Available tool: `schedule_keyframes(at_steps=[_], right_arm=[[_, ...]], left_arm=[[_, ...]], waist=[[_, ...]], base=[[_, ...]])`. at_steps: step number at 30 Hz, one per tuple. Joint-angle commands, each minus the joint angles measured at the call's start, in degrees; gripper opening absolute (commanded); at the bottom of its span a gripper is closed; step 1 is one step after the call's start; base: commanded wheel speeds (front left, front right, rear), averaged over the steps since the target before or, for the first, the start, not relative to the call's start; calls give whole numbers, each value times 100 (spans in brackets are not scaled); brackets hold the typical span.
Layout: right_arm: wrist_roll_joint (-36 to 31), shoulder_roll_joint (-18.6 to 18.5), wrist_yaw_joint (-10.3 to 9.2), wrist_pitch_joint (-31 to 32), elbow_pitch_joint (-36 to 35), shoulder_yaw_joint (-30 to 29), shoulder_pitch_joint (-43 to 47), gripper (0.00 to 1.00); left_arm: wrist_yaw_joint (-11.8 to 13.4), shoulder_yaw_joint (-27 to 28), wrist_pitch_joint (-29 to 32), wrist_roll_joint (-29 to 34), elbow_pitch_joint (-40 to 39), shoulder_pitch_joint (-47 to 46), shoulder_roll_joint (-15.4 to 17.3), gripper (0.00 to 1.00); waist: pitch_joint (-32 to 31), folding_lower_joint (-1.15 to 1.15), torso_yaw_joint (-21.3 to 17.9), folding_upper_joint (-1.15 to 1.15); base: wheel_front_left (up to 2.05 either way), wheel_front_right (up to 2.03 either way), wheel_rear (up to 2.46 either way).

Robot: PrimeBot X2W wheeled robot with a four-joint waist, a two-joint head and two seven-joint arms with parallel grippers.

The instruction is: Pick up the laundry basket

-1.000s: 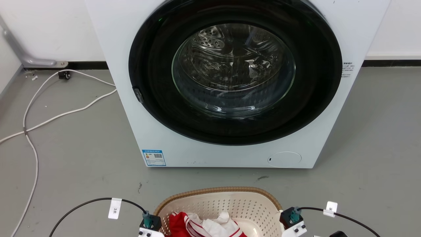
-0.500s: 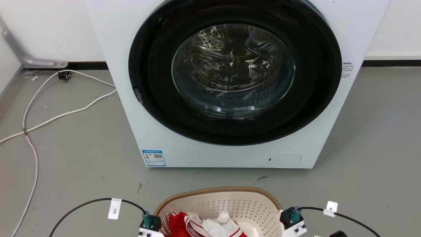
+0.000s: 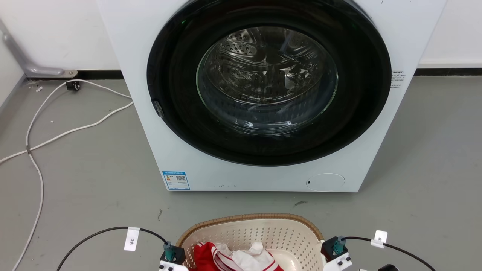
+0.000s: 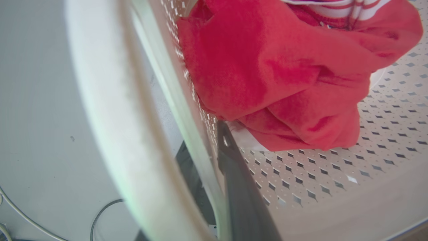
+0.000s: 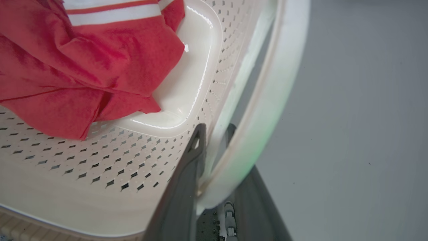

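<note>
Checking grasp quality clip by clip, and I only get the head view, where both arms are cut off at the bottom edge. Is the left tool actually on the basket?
Observer: Yes. The left tool straddles the basket wall, one finger inside, one outside, and the wall looks pinched.
Operator: And the right one?
Observer: The right tool grips the same way at the white handle, which runs between its fingers.
Operator: Any cloth caught?
Observer: The red cloth lies just past the left tool's inner finger, not between the fingers.
</note>
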Motion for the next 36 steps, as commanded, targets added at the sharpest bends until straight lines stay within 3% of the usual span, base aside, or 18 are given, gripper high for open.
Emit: schedule_keyframes(at_steps=[1,36], right_arm=[[5,34,2,-50,-33,36,-88,0],[137,8,2,-59,-32,132,-35,0]], left_arm=[[-75,-16,-45,26,-73,-58,-101,0],[-75,-32,-99,81,-58,-7,-81,0]], waist=[[2,0,4,0],[-13,0,3,0]], base=[[0,0,0],[0,0,0]])
